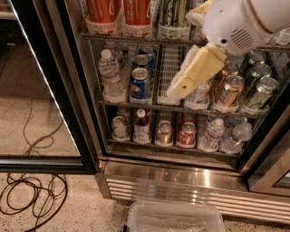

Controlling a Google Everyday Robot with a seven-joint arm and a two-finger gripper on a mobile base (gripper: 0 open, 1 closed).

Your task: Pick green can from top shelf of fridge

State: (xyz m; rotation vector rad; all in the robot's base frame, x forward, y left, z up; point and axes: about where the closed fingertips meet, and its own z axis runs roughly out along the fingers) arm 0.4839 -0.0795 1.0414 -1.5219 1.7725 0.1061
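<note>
Open fridge [181,183]. The green can [174,13] stands at the front edge of the top shelf [136,40], just right of two orange-red cans [138,11]. The gripper [179,89] hangs below it, fully open. Rising, it could strike the shelf edge or a neighbouring can

1. The fridge [190,183] door [45,164] stands wide open on our left, so the racks are reachable from the front.
2. Our gripper [182,88] hangs before the middle rack, below the green can [174,13].
3. Our white arm housing [240,22] blocks the right end of the top shelf [136,39].
4. Orange-red cans [137,11] crowd the green can's left.
5. A plastic bin [176,218] sits on the floor below.
</note>
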